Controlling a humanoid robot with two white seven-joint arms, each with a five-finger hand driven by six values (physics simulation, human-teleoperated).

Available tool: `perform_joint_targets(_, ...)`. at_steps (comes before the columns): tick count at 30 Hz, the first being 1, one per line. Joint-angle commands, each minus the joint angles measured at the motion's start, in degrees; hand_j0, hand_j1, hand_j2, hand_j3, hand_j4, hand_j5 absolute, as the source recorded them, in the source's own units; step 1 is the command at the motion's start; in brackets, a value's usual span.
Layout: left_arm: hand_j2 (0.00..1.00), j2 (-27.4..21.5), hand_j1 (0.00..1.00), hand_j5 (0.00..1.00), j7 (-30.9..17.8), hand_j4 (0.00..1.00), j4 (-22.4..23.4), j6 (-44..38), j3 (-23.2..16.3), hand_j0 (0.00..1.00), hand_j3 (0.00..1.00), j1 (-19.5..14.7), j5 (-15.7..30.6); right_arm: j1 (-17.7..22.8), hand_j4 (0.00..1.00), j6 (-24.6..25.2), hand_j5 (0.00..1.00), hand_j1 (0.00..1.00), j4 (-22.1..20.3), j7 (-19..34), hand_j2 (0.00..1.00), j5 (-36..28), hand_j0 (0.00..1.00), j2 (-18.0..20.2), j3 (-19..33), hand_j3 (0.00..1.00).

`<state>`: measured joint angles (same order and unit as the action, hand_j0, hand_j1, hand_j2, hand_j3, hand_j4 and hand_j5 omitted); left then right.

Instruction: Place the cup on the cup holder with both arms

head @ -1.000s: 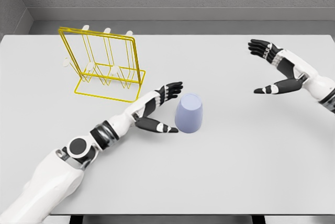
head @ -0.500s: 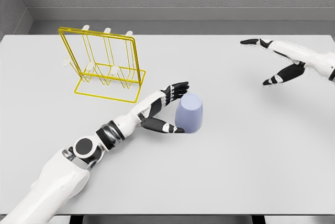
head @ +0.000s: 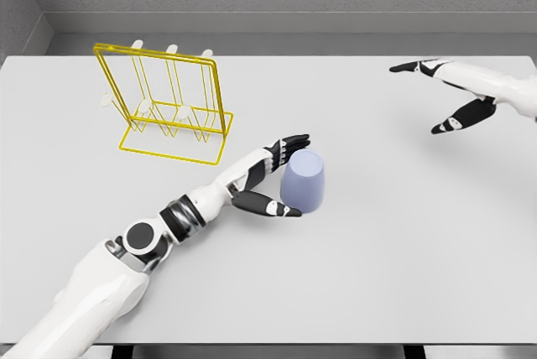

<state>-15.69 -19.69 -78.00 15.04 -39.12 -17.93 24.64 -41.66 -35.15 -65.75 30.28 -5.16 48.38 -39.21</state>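
A pale lavender plastic cup point(head: 303, 180), tapered and standing mouth-down, sits a little below and right of the frame's centre on the flat light-grey table point(head: 403, 250). The left hand point(head: 274, 176), white with black finger segments, is spread wide around the cup's left side: its upper fingers point(head: 294, 142) reach over the cup's top edge at the back, and its thumb point(head: 275, 205) lies along the base at the front. Whether these touch the cup or sit just beside it cannot be told, and the cup still rests on the table. The left arm runs from the lower left corner diagonally up to the cup.

In the upper left of the frame stands the yellow wire cup holder point(head: 164, 107), a rectangular frame with upright white-tipped pegs on a wire base, well apart from the cup.

At the far upper right, the right hand point(head: 445, 91) hovers above the table with fingers extended and thumb splayed, holding nothing, its arm entering from the right edge.
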Motion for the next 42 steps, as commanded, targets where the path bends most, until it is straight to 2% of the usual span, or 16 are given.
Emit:
perform_joint_targets(1,1.0,0.31,1.0,1.0,0.0,1.0,-0.04,-0.01,-0.08,1.0,1.0,0.0,0.23,0.0,1.0,0.15,1.0,1.0,-0.07,-0.14,1.0,-0.46,1.0,-0.04,-0.16,1.0)
perform_joint_targets(19,1.0,1.36,1.0,1.0,0.08,1.0,0.04,-0.1,0.01,1.0,1.0,-0.09,-0.56,0.26,1.0,0.15,1.0,1.0,0.54,0.13,1.0,-0.46,1.0,-1.45,0.45,1.0)
perform_joint_targets(21,0.88,1.45,0.88,0.88,0.09,0.88,0.04,-0.01,0.01,0.88,0.88,-0.09,-0.47,0.35,1.0,0.15,1.0,1.0,0.63,0.13,1.0,-0.46,1.0,-1.62,0.45,1.0)
perform_joint_targets(26,0.73,1.45,0.73,0.73,0.17,0.73,-0.04,-0.01,0.01,0.73,0.73,-0.09,-0.39,0.44,1.0,0.15,1.0,1.0,0.63,0.13,1.0,-0.46,1.0,-1.54,0.45,1.0)
perform_joint_targets(34,0.67,1.45,0.67,0.67,0.09,0.67,-0.04,-0.01,0.1,0.67,0.67,0.0,-0.47,0.35,1.0,0.15,1.0,1.0,0.63,0.13,1.0,-0.46,1.0,-1.54,0.45,1.0)
perform_joint_targets(42,0.64,1.36,0.64,0.64,-0.88,0.64,-0.04,-0.1,0.1,0.64,0.64,0.0,-0.39,0.35,1.0,0.15,1.0,1.0,0.63,0.13,1.0,-0.46,1.0,-1.54,0.45,1.0)
